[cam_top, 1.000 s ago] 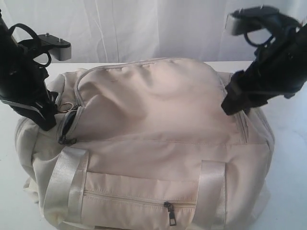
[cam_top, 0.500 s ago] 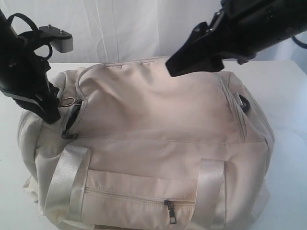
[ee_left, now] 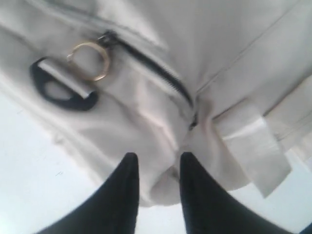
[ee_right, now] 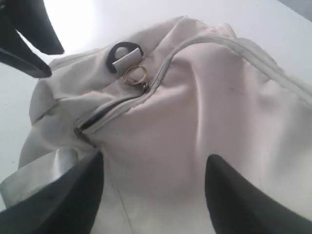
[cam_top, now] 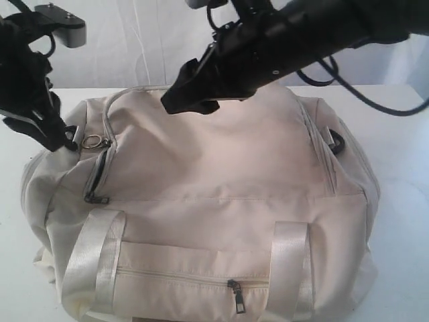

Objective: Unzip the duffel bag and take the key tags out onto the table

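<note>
A: Bag position?
B: The duffel bag (cam_top: 214, 201) sits mid-table (cam_top: 402, 168), with the handles and the shut front pocket (cam_top: 188, 278) on the near side. The main zipper (cam_top: 97, 174) is parted only along a short slit at the left end, dark inside. A metal ring (cam_top: 92, 141) lies at the slit's far end.
A: Left gripper (ee_left: 158, 158)?
B: It is off the bag's left end, near the ring. The fingers stand a narrow gap apart with nothing between them.
A: Right gripper (ee_right: 155, 156)?
B: It reaches left of middle, above the bag's far top. The jaws are wide apart and empty.
</note>
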Controlling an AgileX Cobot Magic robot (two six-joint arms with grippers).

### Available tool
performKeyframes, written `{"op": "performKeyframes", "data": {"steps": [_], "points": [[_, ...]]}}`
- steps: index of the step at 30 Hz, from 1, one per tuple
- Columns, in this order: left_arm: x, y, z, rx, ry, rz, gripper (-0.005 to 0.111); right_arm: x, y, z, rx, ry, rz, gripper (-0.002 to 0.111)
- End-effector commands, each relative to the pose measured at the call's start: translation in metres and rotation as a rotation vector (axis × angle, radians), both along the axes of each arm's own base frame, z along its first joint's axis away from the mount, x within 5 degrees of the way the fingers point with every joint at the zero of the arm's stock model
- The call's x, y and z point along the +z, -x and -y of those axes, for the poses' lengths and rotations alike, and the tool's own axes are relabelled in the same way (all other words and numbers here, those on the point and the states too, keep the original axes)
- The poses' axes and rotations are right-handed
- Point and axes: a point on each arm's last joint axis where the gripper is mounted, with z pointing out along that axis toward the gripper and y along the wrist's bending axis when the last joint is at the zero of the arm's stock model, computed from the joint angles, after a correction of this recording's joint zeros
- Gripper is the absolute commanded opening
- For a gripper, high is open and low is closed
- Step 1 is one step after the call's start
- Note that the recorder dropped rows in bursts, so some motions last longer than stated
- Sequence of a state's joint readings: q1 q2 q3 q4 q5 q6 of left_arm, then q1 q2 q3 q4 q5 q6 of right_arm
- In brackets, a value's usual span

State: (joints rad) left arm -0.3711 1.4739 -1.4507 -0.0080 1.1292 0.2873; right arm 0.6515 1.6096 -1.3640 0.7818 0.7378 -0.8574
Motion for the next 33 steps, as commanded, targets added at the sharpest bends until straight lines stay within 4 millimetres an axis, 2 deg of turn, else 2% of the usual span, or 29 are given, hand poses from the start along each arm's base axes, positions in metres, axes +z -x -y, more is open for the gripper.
{"op": "performKeyframes", "data": {"steps": [1, 3, 7, 12, 17, 18, 22, 30, 32, 33], "points": [[0.015, 0.020, -0.022, 0.123, -0.064, -0.009, 0.011, -0.008, -0.014, -0.042, 0.090, 0.002, 0.022, 0.057], [0.014, 0.031, -0.030, 0.145, -0.064, -0.012, 0.000, -0.012, -0.016, -0.060, 0.183, 0.020, 0.112, 0.057], [0.000, 0.057, -0.049, 0.188, -0.080, -0.045, 0.000, -0.022, -0.013, -0.093, 0.311, 0.041, 0.221, 0.059], [-0.022, 0.088, -0.065, 0.259, -0.066, -0.037, 0.000, -0.043, -0.013, -0.120, 0.284, 0.064, 0.303, 0.074], [-0.047, 0.105, -0.070, 0.290, -0.036, 0.014, 0.000, -0.061, -0.014, -0.138, 0.245, 0.090, 0.397, 0.074], [-0.058, 0.111, -0.071, 0.292, -0.036, 0.008, 0.000, -0.068, -0.013, -0.142, 0.243, 0.101, 0.402, 0.074], [-0.074, 0.117, -0.072, 0.301, -0.026, -0.003, 0.000, -0.083, -0.019, -0.151, 0.200, 0.112, 0.383, 0.072], [-0.076, 0.118, -0.071, 0.314, -0.021, -0.013, 0.000, -0.096, -0.036, -0.168, 0.191, 0.256, 0.271, 0.069], [-0.076, 0.118, -0.071, 0.314, -0.021, -0.013, 0.000, -0.096, -0.034, -0.168, 0.216, 0.281, 0.248, 0.062], [-0.076, 0.118, -0.071, 0.314, -0.021, -0.013, 0.000, -0.095, -0.033, -0.168, 0.226, 0.294, 0.252, 0.054]]}}
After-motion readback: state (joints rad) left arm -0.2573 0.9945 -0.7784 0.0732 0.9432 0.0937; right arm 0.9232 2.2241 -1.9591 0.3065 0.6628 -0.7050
